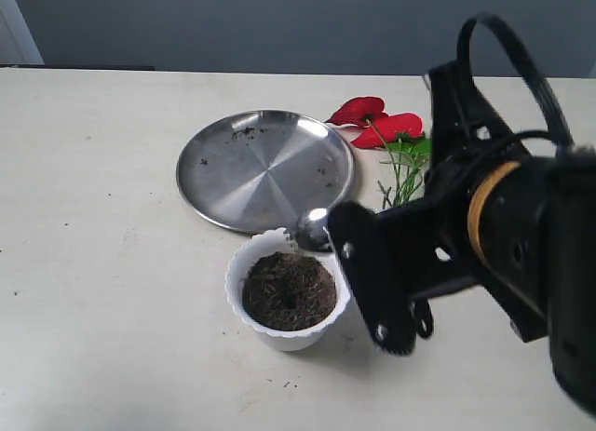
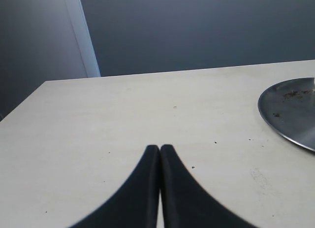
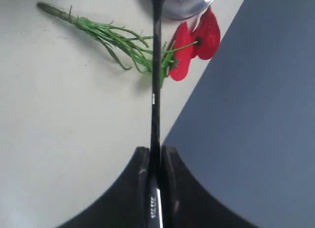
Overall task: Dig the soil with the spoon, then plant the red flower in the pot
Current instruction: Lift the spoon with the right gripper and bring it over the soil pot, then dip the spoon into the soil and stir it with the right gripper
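Clamping spoon (image 1: 312,228), right gripper (image 3: 155,156) hides its handle.

The exterior camera looks steeply down from the near side across the pale beige table (image 1: 93,263) to the far grey wall (image 1: 279,26). The left wrist camera sits low over the tabletop and shares the round steel plate (image 1: 265,170) (image 2: 290,114) with it. The right wrist camera, close along the thin silver metal spoon (image 3: 155,90), shares the red-bloomed artificial flower (image 1: 382,126) (image 3: 197,38).

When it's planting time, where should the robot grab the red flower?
Probably the green stems, coming straight down from above. The red flower lies flat on the table, and its stems form a thin bundle jaws can close around; the wide blooms would likely slip.
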Robot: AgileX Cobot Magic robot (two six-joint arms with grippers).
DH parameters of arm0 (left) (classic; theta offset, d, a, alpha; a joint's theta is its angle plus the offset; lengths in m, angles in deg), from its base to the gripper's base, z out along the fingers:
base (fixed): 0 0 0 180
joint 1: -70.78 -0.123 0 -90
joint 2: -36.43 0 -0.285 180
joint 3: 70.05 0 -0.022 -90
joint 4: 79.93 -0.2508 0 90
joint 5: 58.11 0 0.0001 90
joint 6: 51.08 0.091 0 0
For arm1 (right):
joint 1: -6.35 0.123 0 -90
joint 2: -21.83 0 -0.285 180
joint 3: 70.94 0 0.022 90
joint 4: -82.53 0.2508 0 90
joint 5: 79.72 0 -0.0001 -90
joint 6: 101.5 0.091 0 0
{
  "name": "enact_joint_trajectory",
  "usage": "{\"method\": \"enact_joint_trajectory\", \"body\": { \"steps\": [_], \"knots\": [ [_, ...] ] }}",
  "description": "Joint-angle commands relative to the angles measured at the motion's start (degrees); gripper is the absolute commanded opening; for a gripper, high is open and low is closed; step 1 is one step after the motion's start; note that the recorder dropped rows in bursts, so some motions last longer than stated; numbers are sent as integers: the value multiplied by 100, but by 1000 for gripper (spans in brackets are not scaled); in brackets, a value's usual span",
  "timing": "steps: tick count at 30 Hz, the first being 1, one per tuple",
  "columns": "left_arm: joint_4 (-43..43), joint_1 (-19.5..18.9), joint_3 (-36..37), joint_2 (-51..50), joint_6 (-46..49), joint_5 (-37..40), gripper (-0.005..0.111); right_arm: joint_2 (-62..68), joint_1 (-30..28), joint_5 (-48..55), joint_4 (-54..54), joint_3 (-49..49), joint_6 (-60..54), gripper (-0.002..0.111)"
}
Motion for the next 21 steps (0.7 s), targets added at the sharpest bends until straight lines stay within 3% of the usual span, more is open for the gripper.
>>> {"method": "enact_joint_trajectory", "body": {
  "steps": [1,7,21],
  "knots": [
    [44,41,-25,30,-10,-36,0,-33,605,-41,-700,-352,138,-1],
    [44,41,-25,30,-10,-36,0,212,967,-41,-1041,-581,264,-1],
    [44,41,-25,30,-10,-36,0,692,953,-192,-1430,-867,335,-1]
  ]
}}
